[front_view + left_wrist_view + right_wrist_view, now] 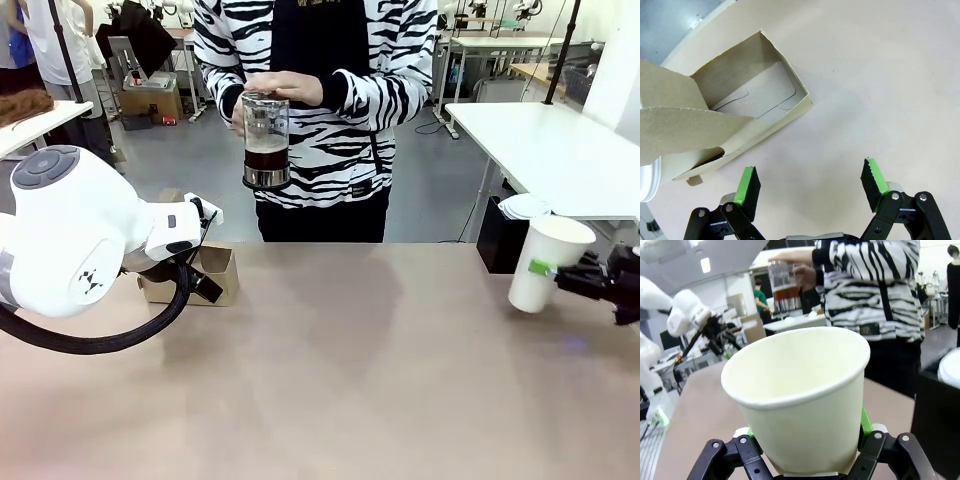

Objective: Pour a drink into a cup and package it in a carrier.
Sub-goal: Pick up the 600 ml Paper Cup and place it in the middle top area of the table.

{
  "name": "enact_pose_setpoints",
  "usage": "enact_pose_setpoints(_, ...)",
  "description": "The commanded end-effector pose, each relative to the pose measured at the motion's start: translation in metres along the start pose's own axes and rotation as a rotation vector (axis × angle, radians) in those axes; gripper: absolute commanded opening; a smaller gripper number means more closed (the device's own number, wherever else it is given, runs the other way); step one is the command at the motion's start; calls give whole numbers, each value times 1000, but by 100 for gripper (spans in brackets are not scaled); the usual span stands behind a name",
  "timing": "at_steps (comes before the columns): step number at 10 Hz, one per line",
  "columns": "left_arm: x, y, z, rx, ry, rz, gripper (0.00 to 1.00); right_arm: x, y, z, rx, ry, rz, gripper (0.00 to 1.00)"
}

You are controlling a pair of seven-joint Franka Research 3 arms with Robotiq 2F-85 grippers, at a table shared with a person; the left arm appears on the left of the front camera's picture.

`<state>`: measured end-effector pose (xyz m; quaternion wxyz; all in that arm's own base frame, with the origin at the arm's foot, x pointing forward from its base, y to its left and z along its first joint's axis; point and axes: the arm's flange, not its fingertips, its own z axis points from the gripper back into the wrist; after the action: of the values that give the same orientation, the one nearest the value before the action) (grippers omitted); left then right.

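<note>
At the right edge of the front view, the right gripper (548, 270) grasps the white cup (545, 250), which leans slightly. In the left wrist view, the left gripper (810, 182) hangs released over the table (880, 75), its 2 fingers spread, near the cardboard carrier (740, 100) at upper left. At top centre, a person's hand (290, 88) holds the pitcher (266, 112) of dark drink (266, 160).

Bright, even overhead light; soft shadows, wide-angle edge distortion.
</note>
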<state>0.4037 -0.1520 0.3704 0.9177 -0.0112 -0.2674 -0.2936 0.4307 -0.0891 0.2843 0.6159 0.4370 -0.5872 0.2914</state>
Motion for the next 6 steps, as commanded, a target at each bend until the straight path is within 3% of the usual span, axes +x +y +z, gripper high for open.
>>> enact_pose_setpoints(1,0,0,0,-1,-1,1,100,44,23,-57,-53,4,-15,80)
enact_pose_setpoints(3,0,0,0,-1,-1,1,100,60,32,-123,-35,25,-37,80)
enact_pose_setpoints(6,0,0,0,-1,-1,1,100,47,24,-220,-21,38,-10,80)
